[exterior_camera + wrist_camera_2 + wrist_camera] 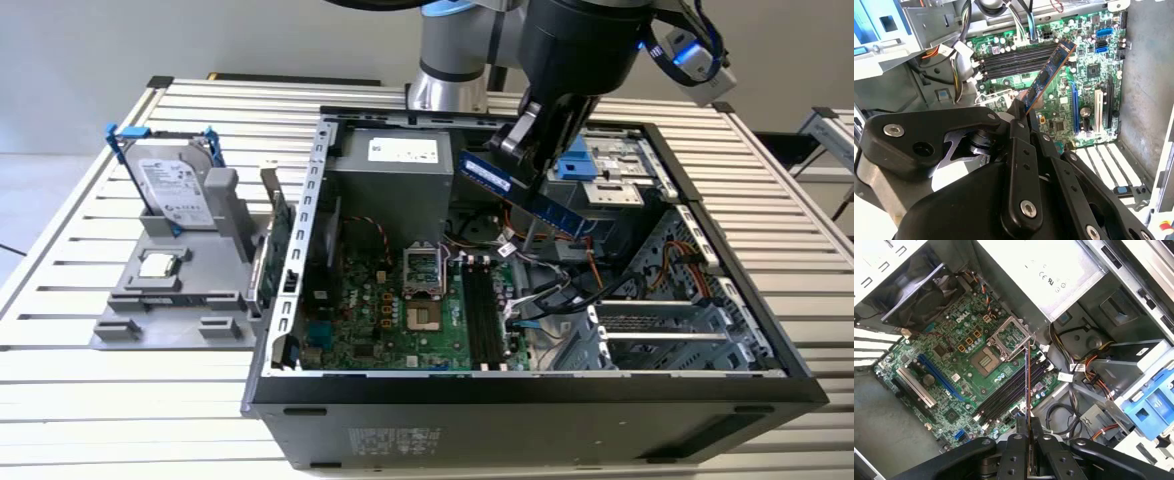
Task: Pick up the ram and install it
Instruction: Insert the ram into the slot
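Observation:
My gripper (523,165) is shut on the ram (550,208), a long thin stick with dark chips. It hangs tilted in the air inside the open computer case (534,385), above the cables beside the motherboard. In the second wrist view the ram (1050,72) juts out from the black fingers (1019,122), over the green motherboard (1074,75) near the black memory slots (1014,59). The first wrist view shows the ram (1027,385) edge-on as a thin line, rising from the gripper (1029,426) and crossing the memory slots (1004,395). These slots (483,312) lie lower than the stick, apart from it.
A grey holder (120,325) at the exterior view's left carries a silver hard drive in a blue frame (171,185) and a small square processor chip (160,265). Inside the case are the power supply (394,175), the open processor socket (424,270), loose cables (561,290) and a blue drive bracket (577,165).

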